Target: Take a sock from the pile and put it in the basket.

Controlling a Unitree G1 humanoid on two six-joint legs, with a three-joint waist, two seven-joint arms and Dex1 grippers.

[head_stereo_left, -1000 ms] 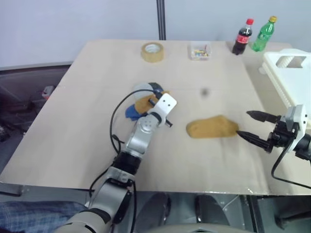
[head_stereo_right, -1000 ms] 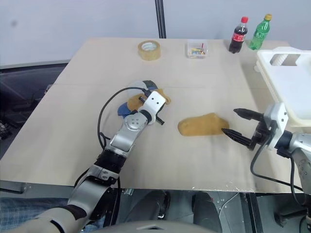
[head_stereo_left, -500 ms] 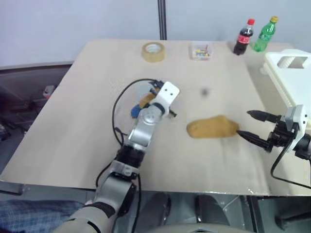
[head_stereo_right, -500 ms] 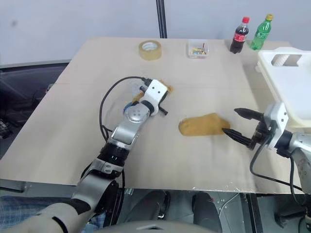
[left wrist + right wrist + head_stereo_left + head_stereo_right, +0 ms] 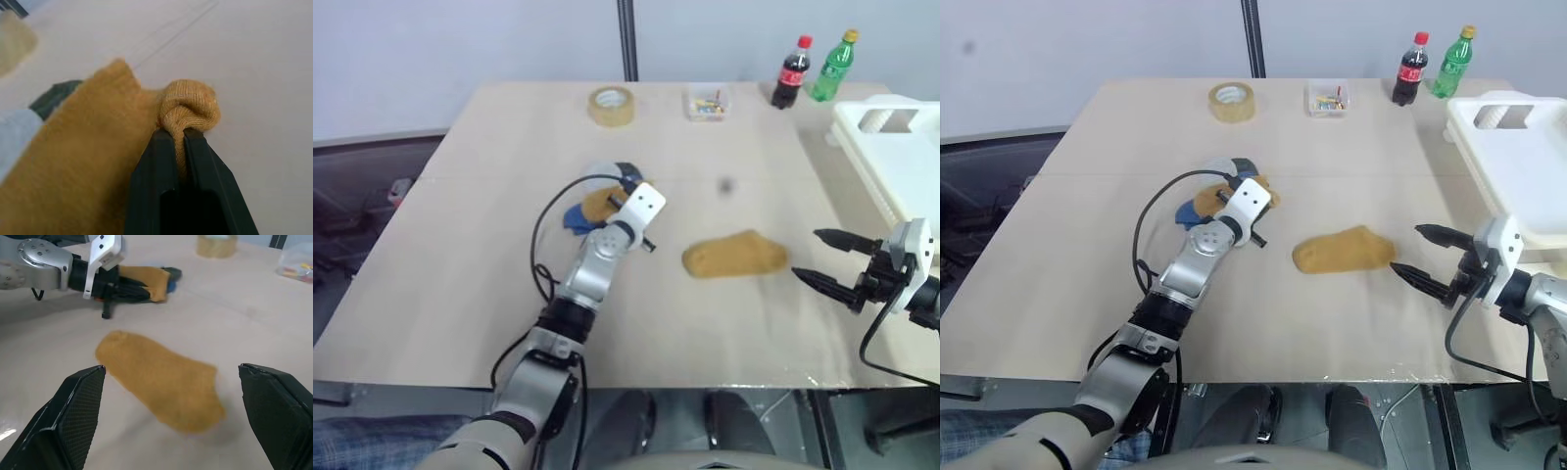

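Worktop [image 5: 489, 255] status as I read it from the head cam. Left gripper [image 5: 178, 137] is at the pile [image 5: 597, 201], approx. mid-worktop, fingers pressed together on a bunched fold of a mustard sock [image 5: 98, 161]; wrist cam shows the knit squeezed between both black fingers [image 5: 156, 156]. Pile also has blue, grey and dark green socks under/beside that one, partly hidden by the gripper body.

Second mustard sock [image 5: 1342, 251] lies flat and alone on the worktop, between pile and right gripper [image 5: 1425, 253]. Right gripper is spread wide, holding nothing, tips pointing at that sock, just beside its toe end, not touching.

Basket [image 5: 901, 157]: white crate at the right edge of the worktop, beyond the right gripper; I can't see inside it.

Far edge: tape roll [image 5: 610, 105], small clear box [image 5: 707, 102], cola bottle [image 5: 788, 72], green bottle [image 5: 832, 67], all upright, well apart from the pile.
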